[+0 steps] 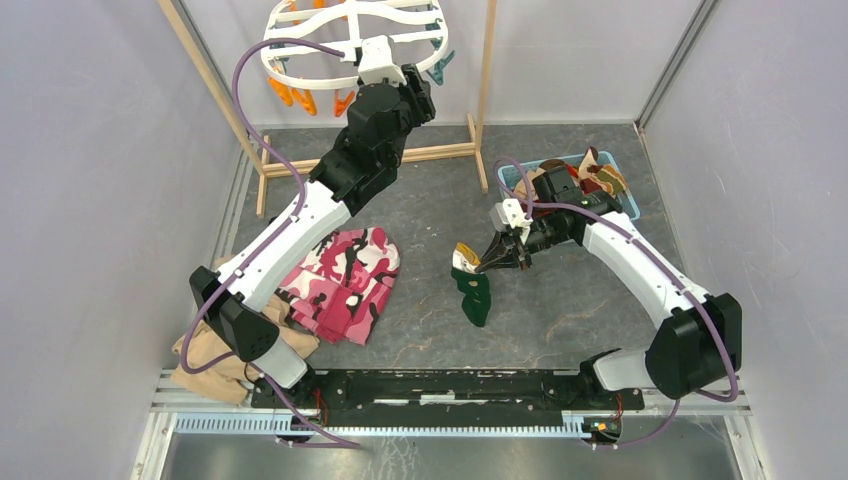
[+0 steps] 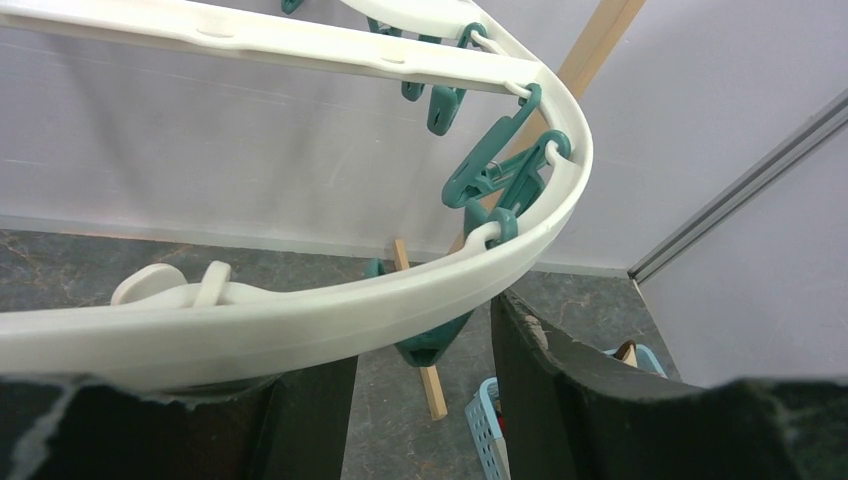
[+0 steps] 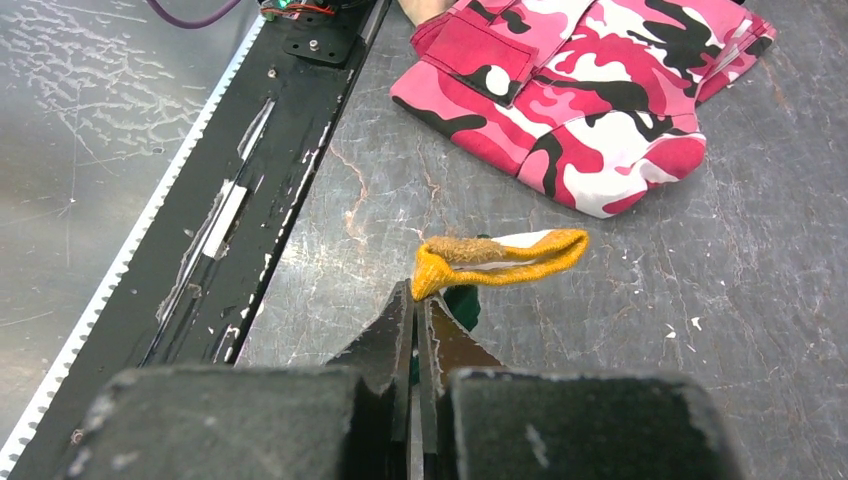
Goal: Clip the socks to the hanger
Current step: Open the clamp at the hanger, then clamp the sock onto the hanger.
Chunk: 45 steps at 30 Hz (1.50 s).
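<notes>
The white oval hanger (image 1: 330, 35) hangs at the back with orange and teal clips. My left gripper (image 1: 405, 85) is raised to its front right rim. In the left wrist view the rim (image 2: 400, 300) crosses just above my open left gripper (image 2: 420, 338), and a teal clip (image 2: 435, 345) hangs between the fingers. My right gripper (image 1: 497, 255) is shut on the yellow cuff of a dark green sock (image 1: 477, 292), which dangles above the table's middle. In the right wrist view the cuff (image 3: 500, 255) sticks out past the shut gripper (image 3: 418, 295). More socks lie in the blue basket (image 1: 625, 195).
A pink camouflage garment (image 1: 345, 280) lies left of centre and also shows in the right wrist view (image 3: 590, 90). A tan cloth (image 1: 215, 350) lies by the left arm's base. Wooden stand poles (image 1: 487, 90) and a base bar flank the hanger. The basket's corner (image 2: 485, 420) shows below the left gripper.
</notes>
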{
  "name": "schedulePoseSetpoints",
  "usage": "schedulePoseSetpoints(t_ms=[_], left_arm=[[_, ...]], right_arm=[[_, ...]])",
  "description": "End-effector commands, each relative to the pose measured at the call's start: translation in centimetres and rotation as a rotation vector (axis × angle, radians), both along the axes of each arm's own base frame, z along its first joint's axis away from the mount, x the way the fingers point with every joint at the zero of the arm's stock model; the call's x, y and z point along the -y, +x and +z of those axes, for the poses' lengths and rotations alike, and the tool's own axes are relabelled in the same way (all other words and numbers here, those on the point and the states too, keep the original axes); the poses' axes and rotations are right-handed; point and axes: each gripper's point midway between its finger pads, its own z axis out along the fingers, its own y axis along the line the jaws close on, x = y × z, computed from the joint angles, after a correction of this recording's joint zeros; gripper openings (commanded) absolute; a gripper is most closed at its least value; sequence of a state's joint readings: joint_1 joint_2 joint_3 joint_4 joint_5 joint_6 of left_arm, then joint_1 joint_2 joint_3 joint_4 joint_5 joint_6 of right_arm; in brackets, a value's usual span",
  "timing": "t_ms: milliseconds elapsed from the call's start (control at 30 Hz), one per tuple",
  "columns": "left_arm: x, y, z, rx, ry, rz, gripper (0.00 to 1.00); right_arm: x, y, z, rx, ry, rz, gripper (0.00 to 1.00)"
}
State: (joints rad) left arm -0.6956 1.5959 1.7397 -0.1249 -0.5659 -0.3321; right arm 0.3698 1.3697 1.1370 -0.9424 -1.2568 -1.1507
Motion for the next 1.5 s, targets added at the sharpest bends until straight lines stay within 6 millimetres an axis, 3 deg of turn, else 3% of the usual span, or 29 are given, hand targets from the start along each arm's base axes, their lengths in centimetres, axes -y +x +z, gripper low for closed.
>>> schedulePoseSetpoints(t_ms=[0, 267, 567, 733, 867, 1167, 1467], left_arm=[[-1.1, -0.4, 3.8, 0.089, -0.012, 0.012, 0.55], [-1.1, -0.3, 4.0, 0.092, -0.006, 0.019, 0.43], [-1.0, -0.3, 4.2, 0.095, -0.002, 0.011, 0.16], [-0.9, -0.3, 4.2, 0.092, -0.003, 0.005, 0.07], [-0.9, -0.3, 4.3, 0.087, -0.007, 0.002, 0.04], [-0.8, -0.2, 3.9, 0.067, -0.029, -0.022, 0.02], [-0.2, -0.4, 4.5, 0.067, -0.053, -0.064, 0.02]], right_arm=[[-0.2, 0.3, 1.6, 0.037, 0.041, 0.016, 0.0], [-0.2, 0.2, 1.6, 0.038, 0.04, 0.019, 0.0], [-0.2, 0.2, 1.5, 0.037, 0.038, 0.02, 0.0], [-0.1, 0.9, 1.4, 0.046, 0.011, -0.01, 0.0], [-0.4, 4.3, 1.6, 0.081, -0.024, -0.165, 0.0], [-2.4, 12.5, 9.7, 0.354, 0.078, -0.323, 0.0], [-5.0, 18.2, 13.5, 0.475, 0.113, -0.42, 0.0]])
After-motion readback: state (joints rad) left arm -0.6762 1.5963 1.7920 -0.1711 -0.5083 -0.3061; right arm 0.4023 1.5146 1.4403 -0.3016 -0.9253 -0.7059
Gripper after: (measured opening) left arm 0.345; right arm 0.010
